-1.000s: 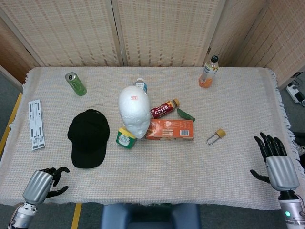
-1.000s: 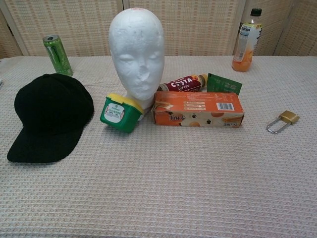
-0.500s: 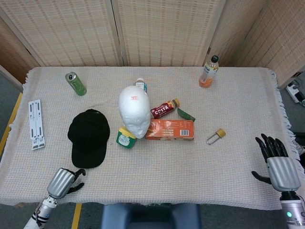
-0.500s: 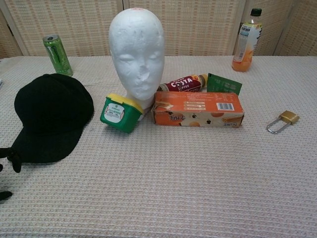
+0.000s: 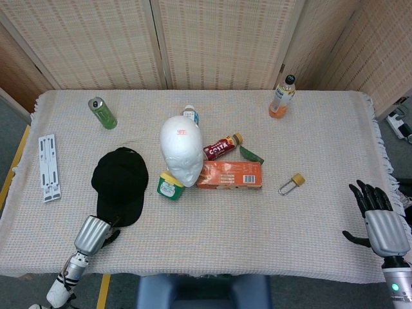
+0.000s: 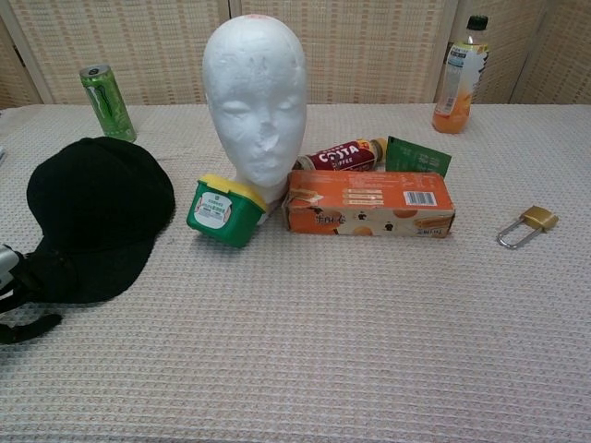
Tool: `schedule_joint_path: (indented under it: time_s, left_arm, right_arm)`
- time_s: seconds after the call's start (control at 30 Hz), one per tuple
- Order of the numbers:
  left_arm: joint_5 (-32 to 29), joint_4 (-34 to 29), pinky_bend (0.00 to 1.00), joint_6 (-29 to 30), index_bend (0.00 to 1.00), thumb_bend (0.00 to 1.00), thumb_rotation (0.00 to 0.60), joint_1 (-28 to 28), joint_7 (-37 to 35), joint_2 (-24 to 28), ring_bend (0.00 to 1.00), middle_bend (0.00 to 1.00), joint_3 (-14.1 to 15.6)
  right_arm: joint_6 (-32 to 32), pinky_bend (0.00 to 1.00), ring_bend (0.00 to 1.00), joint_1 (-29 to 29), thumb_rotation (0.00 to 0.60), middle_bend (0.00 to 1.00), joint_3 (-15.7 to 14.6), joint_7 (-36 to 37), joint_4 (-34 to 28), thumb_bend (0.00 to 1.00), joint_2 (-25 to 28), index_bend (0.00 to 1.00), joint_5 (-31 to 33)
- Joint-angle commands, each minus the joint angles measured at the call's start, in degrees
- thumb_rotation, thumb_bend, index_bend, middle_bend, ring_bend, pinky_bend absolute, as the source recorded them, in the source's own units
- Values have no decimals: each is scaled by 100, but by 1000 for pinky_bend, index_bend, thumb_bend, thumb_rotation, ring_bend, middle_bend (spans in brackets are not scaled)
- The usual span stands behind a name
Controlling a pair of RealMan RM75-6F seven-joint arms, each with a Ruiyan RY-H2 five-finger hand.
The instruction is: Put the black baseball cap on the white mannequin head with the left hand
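The black baseball cap (image 5: 120, 183) lies flat on the table, left of the white mannequin head (image 5: 181, 149), its brim toward the front edge. The chest view shows the cap (image 6: 97, 212) at the left and the upright mannequin head (image 6: 256, 101) facing the camera. My left hand (image 5: 93, 233) is at the front left, its dark fingers reaching the brim's front edge. In the chest view the left hand (image 6: 14, 291) has fingers at the brim and the thumb apart on the cloth; nothing is lifted. My right hand (image 5: 380, 222) hovers open at the table's right front edge.
A green tub (image 6: 222, 210) and an orange box (image 6: 367, 203) crowd the mannequin's base, with a Costa bottle (image 5: 222, 147) behind. A green can (image 5: 102, 112) stands far left, an orange drink bottle (image 5: 282, 96) far right, a padlock (image 5: 291, 183) right, a white stand (image 5: 47, 166) at the left edge.
My left hand has come in from the front left corner to the cap's brim and now touches it. The cap has not moved. My right hand has drifted slightly to the right.
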Motion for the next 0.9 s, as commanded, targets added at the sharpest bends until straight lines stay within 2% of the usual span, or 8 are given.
schedule_joint_path:
  time_s: [0.03, 0.5, 0.7, 0.9]
  left_arm:
    - [-84, 124, 1000, -111, 471, 324, 600, -47, 45, -52, 1000, 1000, -2]
    - [-397, 284, 1000, -259, 492, 365, 600, -213, 57, -160, 1000, 1000, -86]
    - [-562, 301, 1000, -268, 547, 434, 600, -299, -18, -208, 1000, 1000, -185]
    - [-735, 316, 1000, -290, 648, 467, 600, -380, -65, -229, 1000, 1000, -301]
  right_arm:
    - [-48, 0, 0, 9, 600, 0, -23, 60, -41, 0, 50, 0, -2]
    - [-250, 0, 0, 49, 600, 0, -125, 148, -202, 0, 209, 0, -20]
    - [-307, 0, 0, 61, 600, 0, -169, 165, -259, 0, 265, 0, -49]
    - [-378, 0, 0, 77, 600, 0, -216, 144, -314, 0, 312, 0, -67]
